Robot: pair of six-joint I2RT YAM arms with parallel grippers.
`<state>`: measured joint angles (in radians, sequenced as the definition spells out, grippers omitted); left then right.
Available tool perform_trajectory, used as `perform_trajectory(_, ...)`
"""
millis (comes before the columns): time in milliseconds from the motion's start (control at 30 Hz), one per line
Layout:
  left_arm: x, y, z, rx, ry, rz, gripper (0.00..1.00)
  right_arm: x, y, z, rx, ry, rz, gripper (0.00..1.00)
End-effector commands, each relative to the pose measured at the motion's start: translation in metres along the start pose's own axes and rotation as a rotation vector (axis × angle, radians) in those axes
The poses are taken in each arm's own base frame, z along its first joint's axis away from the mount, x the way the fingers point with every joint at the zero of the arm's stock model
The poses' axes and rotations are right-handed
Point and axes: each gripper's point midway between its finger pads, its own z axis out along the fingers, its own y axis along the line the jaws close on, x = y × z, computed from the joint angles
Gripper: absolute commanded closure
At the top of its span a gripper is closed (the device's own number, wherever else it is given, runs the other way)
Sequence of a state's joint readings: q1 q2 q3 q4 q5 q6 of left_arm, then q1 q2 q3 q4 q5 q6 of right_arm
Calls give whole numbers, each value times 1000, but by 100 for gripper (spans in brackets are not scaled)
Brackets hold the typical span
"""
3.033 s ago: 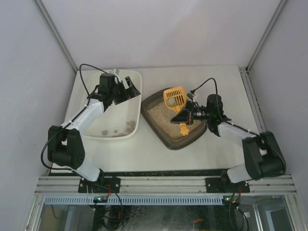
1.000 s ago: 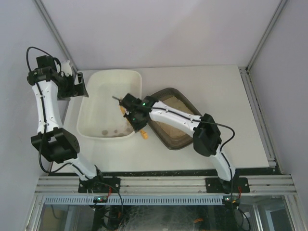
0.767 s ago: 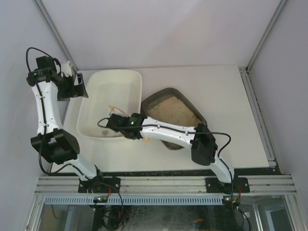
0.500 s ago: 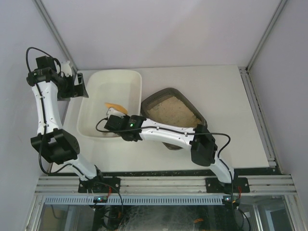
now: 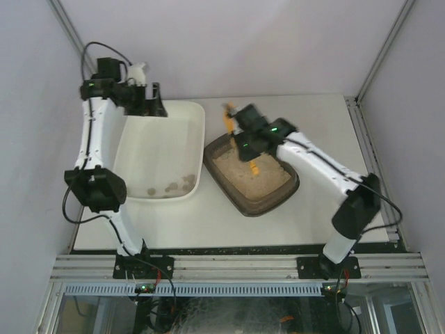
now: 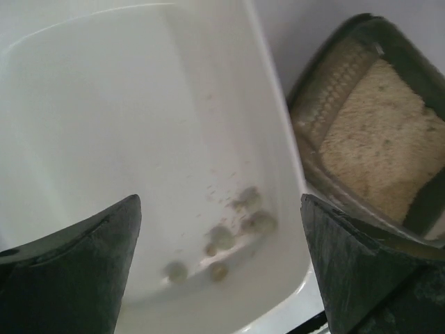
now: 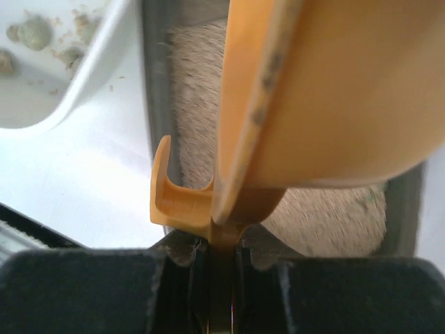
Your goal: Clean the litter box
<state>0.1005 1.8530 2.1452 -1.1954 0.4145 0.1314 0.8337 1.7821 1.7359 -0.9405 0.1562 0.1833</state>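
Litter box (image 5: 241,202) sits on the bench (image 5: 327,115), right of centre and turned at an angle, its left corner just beside the white tub (image 5: 201,142); we cannot tell whether the two touch. Beige litter (image 5: 256,179) covers its floor. Right end effector (image 5: 248,145) hangs over the far-left part of the box, pressed together on the handle of an orange scoop (image 5: 255,167). In the right wrist view the handle is pinched between the dark fingers (image 7: 174,292) just past its hooked end, with the scoop's bowl (image 7: 334,90) filling the upper frame above litter and the box rim (image 7: 154,83). From above the bowl is blurred, and we cannot tell whether the scoop touches the litter. Left end effector (image 5: 148,104) is raised over the tub's far end, fingers (image 6: 76,271) spread wide, nothing between them. Below it, several greyish clumps (image 6: 229,236) lie on the tub floor toward its near end, with loose grains around them.
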Motion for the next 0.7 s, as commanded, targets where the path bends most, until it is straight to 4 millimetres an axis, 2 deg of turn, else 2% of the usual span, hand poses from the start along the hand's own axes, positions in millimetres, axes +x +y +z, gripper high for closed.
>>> perform_trajectory(0,-41,-77,57,270,-105,2,0,26,-12,-39,-290,64,331,100)
perform_trajectory(67,-52,-104,85,323,-117,-20,0,56,-22,-31,-348,165,450,100)
perform_trajectory(167,-59,-142,123,348,-124,-23,0,84,-28,-21,-421,287,580,100)
perform_trajectory(200,-59,-157,135,366,-123,-39,0,90,-27,-15,-443,326,609,100)
perform_trajectory(300,-63,-178,165,398,-159,-99,0,93,-24,-5,-511,382,670,100)
perform_trajectory(433,-65,-177,197,364,-226,-188,0,88,-22,12,-590,421,757,100)
perform_trajectory(567,-54,-178,219,359,-210,-213,0,90,-27,33,-605,458,835,100)
perform_trajectory(667,-42,-174,233,345,-176,-238,0,82,-24,42,-654,457,881,100)
